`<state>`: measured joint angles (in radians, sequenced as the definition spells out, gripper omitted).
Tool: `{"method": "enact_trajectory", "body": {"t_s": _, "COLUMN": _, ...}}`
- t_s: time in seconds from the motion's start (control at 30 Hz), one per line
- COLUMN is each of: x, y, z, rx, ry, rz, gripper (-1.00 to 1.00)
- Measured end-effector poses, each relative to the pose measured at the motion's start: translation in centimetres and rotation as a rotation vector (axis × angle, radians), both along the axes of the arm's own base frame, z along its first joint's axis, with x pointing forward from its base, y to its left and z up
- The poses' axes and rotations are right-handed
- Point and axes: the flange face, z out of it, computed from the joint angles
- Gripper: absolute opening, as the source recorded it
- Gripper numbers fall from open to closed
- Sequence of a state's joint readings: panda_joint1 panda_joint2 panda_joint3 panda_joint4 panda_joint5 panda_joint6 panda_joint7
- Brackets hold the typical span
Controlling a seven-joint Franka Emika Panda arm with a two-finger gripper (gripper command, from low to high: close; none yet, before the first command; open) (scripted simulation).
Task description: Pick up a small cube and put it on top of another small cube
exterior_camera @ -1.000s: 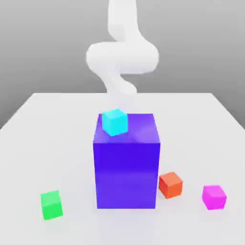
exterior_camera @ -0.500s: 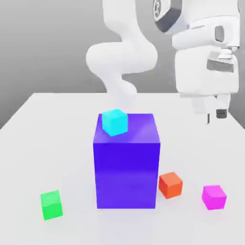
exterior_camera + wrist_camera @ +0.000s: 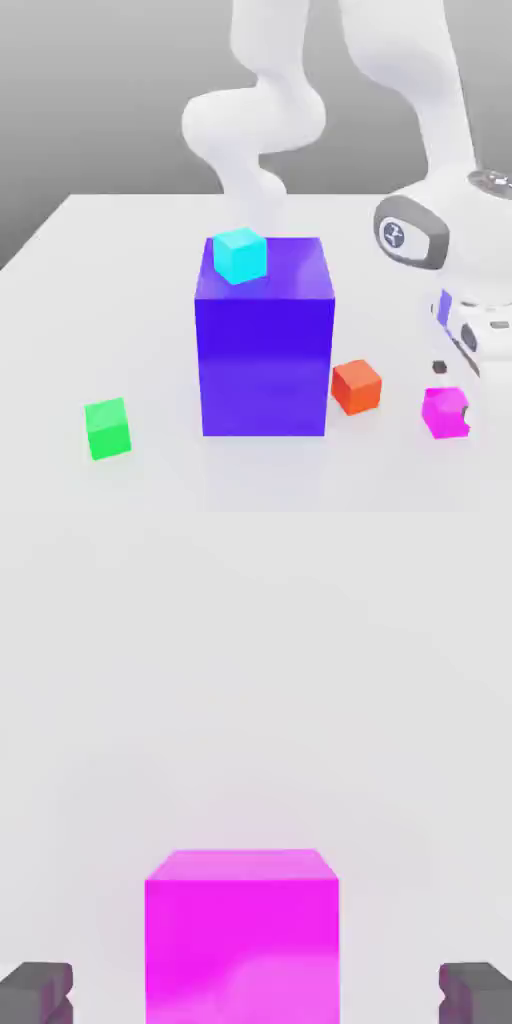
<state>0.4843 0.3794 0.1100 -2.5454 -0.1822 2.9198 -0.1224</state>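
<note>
My claw [image 3: 256, 994] is spread wide, with nothing gripped. The pink cube [image 3: 242, 942] lies between my two fingertips in the hand view, with a gap on either side, its side faces roughly square to them. It rests on the table [image 3: 150, 330], at the exterior view's right, right of the orange cube [image 3: 357, 387]. I judge my next move is to settle around it, then close evenly.
</note>
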Motion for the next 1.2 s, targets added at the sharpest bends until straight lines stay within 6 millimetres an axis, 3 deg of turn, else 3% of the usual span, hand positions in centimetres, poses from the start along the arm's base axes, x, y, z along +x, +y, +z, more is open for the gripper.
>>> {"method": "enact_trajectory", "body": {"t_s": 0.23, "x": 0.0, "y": 0.0, "z": -0.2, "rx": -0.001, "ry": 0.002, "rz": 0.001, "gripper": -1.00}}
{"method": "enact_trajectory", "body": {"t_s": 0.4, "x": 0.0, "y": 0.0, "z": 4.8, "rx": -0.002, "ry": 0.001, "rz": 0.001, "gripper": -1.00}}
{"method": "enact_trajectory", "body": {"t_s": 0.5, "x": 2.5, "y": -1.0, "z": 5.9, "rx": -0.018, "ry": 0.019, "rz": -0.068, "gripper": -1.00}}
{"method": "enact_trajectory", "body": {"t_s": 0.7, "x": 8.5, "y": -7.9, "z": 6.7, "rx": -0.057, "ry": 0.035, "rz": -0.313, "gripper": -1.00}}
{"method": "enact_trajectory", "body": {"t_s": 0.87, "x": 11.8, "y": -15.6, "z": 7.9, "rx": -0.079, "ry": 0.033, "rz": -0.531, "gripper": -1.00}}
{"method": "enact_trajectory", "body": {"t_s": 1.07, "x": 13.4, "y": -25.9, "z": 9.9, "rx": -0.089, "ry": 0.025, "rz": -0.801, "gripper": -1.00}}
{"method": "enact_trajectory", "body": {"t_s": 1.2, "x": 12.8, "y": -33.1, "z": 11.2, "rx": -0.084, "ry": 0.018, "rz": -0.986, "gripper": -1.00}}
